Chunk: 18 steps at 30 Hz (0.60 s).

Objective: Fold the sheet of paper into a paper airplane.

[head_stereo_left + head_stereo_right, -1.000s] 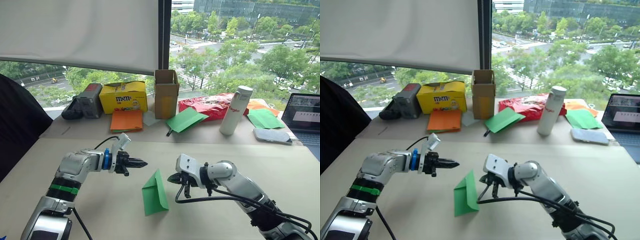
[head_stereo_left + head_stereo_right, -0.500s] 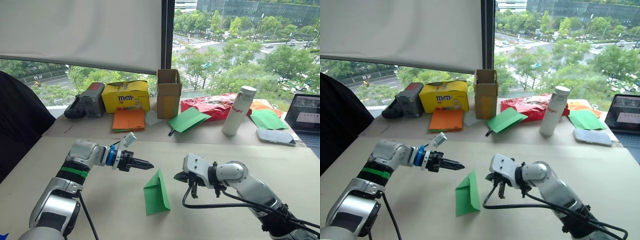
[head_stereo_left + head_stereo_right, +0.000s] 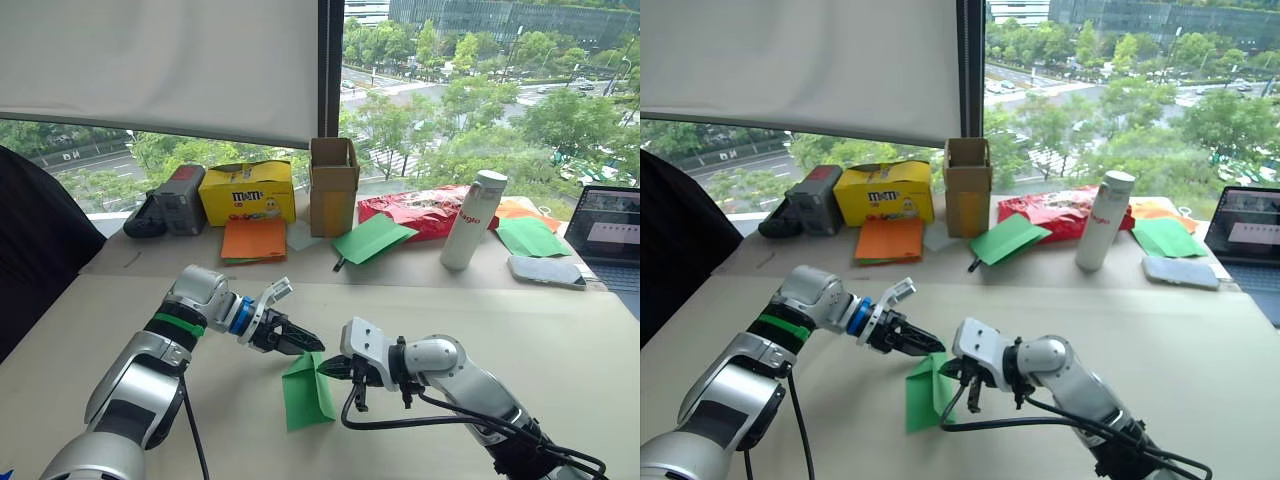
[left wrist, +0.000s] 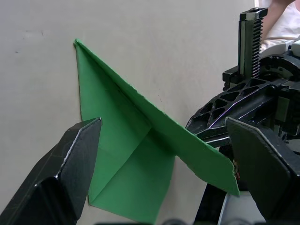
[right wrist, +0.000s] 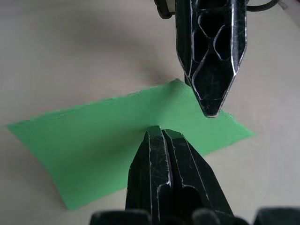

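- The bright green folded paper sheet (image 3: 308, 388), a layered wedge with a pointed tip, lies on the beige table top (image 3: 560, 330) between the two arms, one flap lifted off the surface.
- The left gripper (image 3: 308, 346) has its two black fingers spread wide; in the left wrist view they straddle the raised green flap without touching it.
- The right gripper (image 3: 328, 369) has its fingers pressed together at the raised flap of the paper. In the right wrist view the tips lie over the middle of the green sheet, but the pictures do not settle whether paper is pinched between them.
- Judged from its look, the paper is very light, thin and limp. It will bend, slide on the smooth table and crease wherever it is squeezed, so a light pinch is safest.
- The best hold looks to be the lifted flap's free edge near the fold line, where the layers stiffen it.
- Compared with a second ago, both grippers have closed in. The left gripper, then well apart from the paper, now reaches its upper corner, and the right gripper, then just beside it, is now at its raised flap.
- The paper itself has barely shifted on the table.
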Each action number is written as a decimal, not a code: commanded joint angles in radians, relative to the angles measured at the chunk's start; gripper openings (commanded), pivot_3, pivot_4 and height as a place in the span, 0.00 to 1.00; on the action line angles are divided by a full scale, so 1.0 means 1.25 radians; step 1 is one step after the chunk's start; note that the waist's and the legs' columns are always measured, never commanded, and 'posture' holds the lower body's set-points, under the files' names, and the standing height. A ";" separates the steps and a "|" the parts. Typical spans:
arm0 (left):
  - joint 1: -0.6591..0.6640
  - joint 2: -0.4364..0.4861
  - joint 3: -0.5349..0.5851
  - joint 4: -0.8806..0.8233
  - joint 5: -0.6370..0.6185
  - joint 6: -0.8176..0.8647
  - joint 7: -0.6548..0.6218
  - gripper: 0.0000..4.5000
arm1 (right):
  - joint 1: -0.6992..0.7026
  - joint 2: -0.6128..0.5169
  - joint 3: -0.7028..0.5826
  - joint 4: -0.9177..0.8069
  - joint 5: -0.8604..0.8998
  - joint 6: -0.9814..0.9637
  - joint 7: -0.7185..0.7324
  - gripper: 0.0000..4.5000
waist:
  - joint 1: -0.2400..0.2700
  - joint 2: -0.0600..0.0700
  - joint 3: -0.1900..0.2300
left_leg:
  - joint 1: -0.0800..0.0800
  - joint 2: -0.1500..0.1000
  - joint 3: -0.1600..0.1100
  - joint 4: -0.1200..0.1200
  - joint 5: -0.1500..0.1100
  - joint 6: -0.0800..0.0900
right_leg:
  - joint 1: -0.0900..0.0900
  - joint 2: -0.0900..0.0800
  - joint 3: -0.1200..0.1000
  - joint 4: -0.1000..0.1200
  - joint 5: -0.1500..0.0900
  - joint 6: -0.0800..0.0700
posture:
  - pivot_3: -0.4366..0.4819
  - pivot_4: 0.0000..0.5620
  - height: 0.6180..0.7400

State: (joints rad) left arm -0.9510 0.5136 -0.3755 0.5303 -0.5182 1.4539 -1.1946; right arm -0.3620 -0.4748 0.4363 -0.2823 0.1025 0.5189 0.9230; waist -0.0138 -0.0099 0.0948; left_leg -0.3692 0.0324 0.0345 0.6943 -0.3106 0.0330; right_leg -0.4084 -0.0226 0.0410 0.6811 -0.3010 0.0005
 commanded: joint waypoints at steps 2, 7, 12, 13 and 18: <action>-0.030 -0.007 0.016 0.000 -0.024 0.030 -0.004 1.00 | -0.011 0.010 0.003 0.010 0.005 -0.036 0.006 0.00 | 0.002 0.000 0.000 | 0.000 0.000 0.000 0.000 0.000 0.000 | 0.000 0.000 0.000 0.000 0.000 0.000 | 0.48 0.27 0.31; -0.026 -0.019 0.001 0.005 -0.020 0.032 0.008 0.94 | -0.013 0.013 0.007 0.016 0.003 -0.040 0.008 0.00 | 0.001 0.000 0.000 | 0.000 0.000 0.000 0.000 0.000 0.000 | 0.000 0.000 0.000 0.000 0.001 -0.001 | 0.48 0.27 0.31; -0.015 -0.014 -0.029 0.003 -0.006 0.025 0.015 0.62 | -0.013 0.010 0.005 0.014 0.002 -0.038 0.008 0.00 | -0.002 0.000 0.000 | 0.000 0.000 0.000 0.000 0.000 0.000 | 0.000 0.000 0.000 0.000 0.001 -0.001 | 0.48 0.27 0.31; -0.014 -0.014 -0.033 0.004 -0.005 0.023 0.017 0.54 | -0.013 0.010 0.005 0.014 0.002 -0.038 0.008 0.00 | -0.002 0.000 0.000 | 0.000 0.000 0.000 0.000 0.000 0.000 | 0.000 0.000 0.000 0.000 0.001 -0.001 | 0.48 0.27 0.31; -0.004 -0.014 -0.041 0.007 0.000 0.017 0.030 0.16 | -0.015 0.007 0.004 0.016 0.000 -0.037 0.007 0.00 | -0.001 0.000 0.000 | 0.000 0.000 0.000 0.000 0.000 0.000 | 0.000 0.000 0.000 0.000 0.001 -0.001 | 0.48 0.27 0.31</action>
State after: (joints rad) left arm -0.9598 0.4847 -0.4188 0.5470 -0.5160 1.4832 -1.1573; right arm -0.3627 -0.4643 0.4551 -0.2435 0.0992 0.4911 0.9321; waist -0.0148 -0.0098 0.0948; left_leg -0.3689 0.0323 0.0345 0.6943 -0.3105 0.0327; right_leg -0.4080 -0.0228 0.0412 0.6813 -0.3003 -0.0008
